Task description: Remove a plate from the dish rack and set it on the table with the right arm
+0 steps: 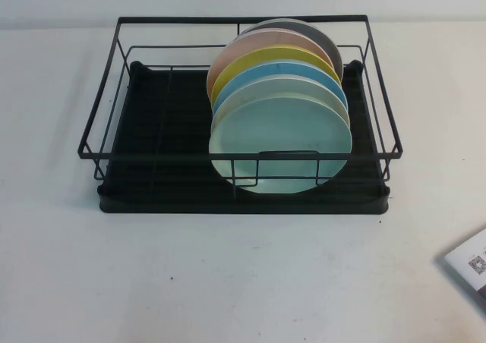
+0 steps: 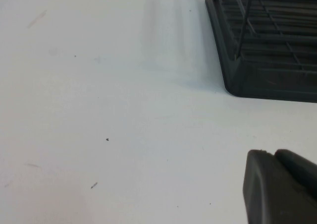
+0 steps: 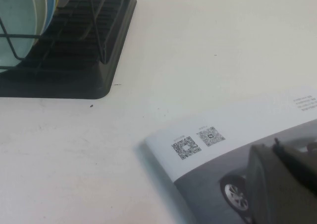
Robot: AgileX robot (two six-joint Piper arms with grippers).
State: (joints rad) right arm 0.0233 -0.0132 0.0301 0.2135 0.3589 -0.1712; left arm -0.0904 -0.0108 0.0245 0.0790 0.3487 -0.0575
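The right end effector (image 3: 285, 184) hung low over the worktop (image 1: 243, 282), its fingers closed on nothing, just above a printed leaflet (image 3: 237, 144) with two square codes and a picture of a car. That leaflet lay flat near the right front edge of the worktop, well apart from the dish rack (image 1: 99, 130). The left end effector (image 2: 280, 187) hovered over bare worktop near the rack's left front corner; its fingers were closed on nothing. In the rack, a row of plates stood on edge, right of centre. The pale mint-green plate (image 1: 281, 142) was the frontmost, leaning against a white plate (image 1: 258, 89), then a sky-blue plate (image 1: 262, 73), a yellow, a pink and a dark grey one behind.
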